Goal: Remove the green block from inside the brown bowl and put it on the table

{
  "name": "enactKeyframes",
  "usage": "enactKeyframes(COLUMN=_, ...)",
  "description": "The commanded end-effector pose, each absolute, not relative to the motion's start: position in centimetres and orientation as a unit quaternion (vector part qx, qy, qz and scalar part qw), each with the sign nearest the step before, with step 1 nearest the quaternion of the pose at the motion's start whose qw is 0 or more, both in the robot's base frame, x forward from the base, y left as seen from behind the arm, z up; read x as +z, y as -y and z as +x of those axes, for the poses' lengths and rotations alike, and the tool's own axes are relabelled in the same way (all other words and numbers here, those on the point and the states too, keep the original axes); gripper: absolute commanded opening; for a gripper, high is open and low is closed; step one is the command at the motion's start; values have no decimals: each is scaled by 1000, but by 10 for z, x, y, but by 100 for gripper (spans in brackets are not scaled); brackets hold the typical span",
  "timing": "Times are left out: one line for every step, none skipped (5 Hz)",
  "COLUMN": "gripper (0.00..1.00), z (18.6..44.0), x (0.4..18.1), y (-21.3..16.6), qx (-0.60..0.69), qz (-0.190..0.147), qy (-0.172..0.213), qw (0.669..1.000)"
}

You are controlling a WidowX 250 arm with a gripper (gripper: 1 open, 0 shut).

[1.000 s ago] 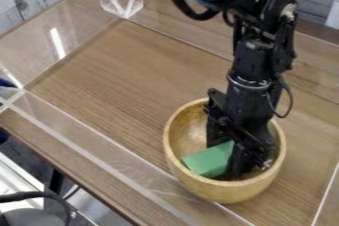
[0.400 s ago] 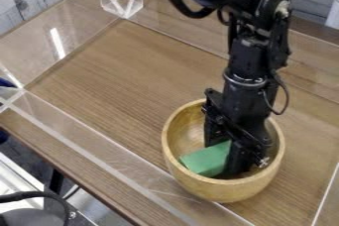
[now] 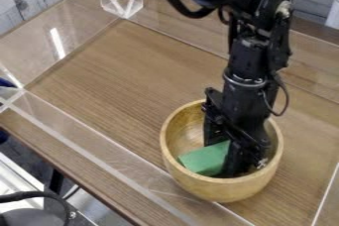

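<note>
Green block (image 3: 204, 159) lies inside the brown bowl (image 3: 173, 169), toward the bowl's lower left as you see it, low in the frame and right of centre. Your black gripper (image 3: 228, 149) is down in the bowl with it, the fingers covering the block's right end. They are closed up on that end, as far as the view lets you judge (the dark fingers hide the contact itself, so treat the hold as probable, not proven).

The step in hand, I'd say, is making sure of the grip and starting the lift. Keep the squeeze steady and raise a little at first, watching whether the block's visible end comes up with the fingers. If it lags or swings, set it back down and take it nearer its middle, since an end hold could let it pivot. Go straight up until block and fingers are both over the thick rim; a sideways pull too soon could catch the wall and drag or tip the bowl.

Once over the rim, head for the bare wood of the table (image 3: 113, 71) toward the upper left of the frame, well inside the clear wall (image 3: 117, 163). Lower until the block sits flat, then let go gently.
</note>
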State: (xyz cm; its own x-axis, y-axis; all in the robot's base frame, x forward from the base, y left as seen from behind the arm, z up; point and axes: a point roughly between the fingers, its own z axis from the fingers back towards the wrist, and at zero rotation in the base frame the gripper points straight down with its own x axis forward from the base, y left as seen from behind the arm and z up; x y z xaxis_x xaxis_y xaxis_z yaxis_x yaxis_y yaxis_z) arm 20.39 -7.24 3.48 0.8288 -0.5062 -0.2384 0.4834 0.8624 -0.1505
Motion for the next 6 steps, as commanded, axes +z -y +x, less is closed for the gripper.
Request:
enactKeyframes(gripper=0, z=204, x=40, y=74, qx=-284, qz=-41, qy=-113, qw=951)
enactKeyframes(gripper=0, z=204, x=40, y=74, qx=-271, qz=-37, qy=-111, qw=955)
enactKeyframes(gripper=0, z=205, x=47, y=76, qx=-275, qz=-36, qy=-111, qw=954)
enactKeyframes(gripper=0, z=207, x=54, y=78, qx=-279, qz=-35, qy=-110, qw=953)
enactKeyframes(gripper=0, z=205, x=54, y=75, qx=-290, qz=-30, qy=-103, qw=951)
enactKeyframes(gripper=0, z=203, x=54, y=73, qx=-301, qz=-25, qy=-95, qw=949)
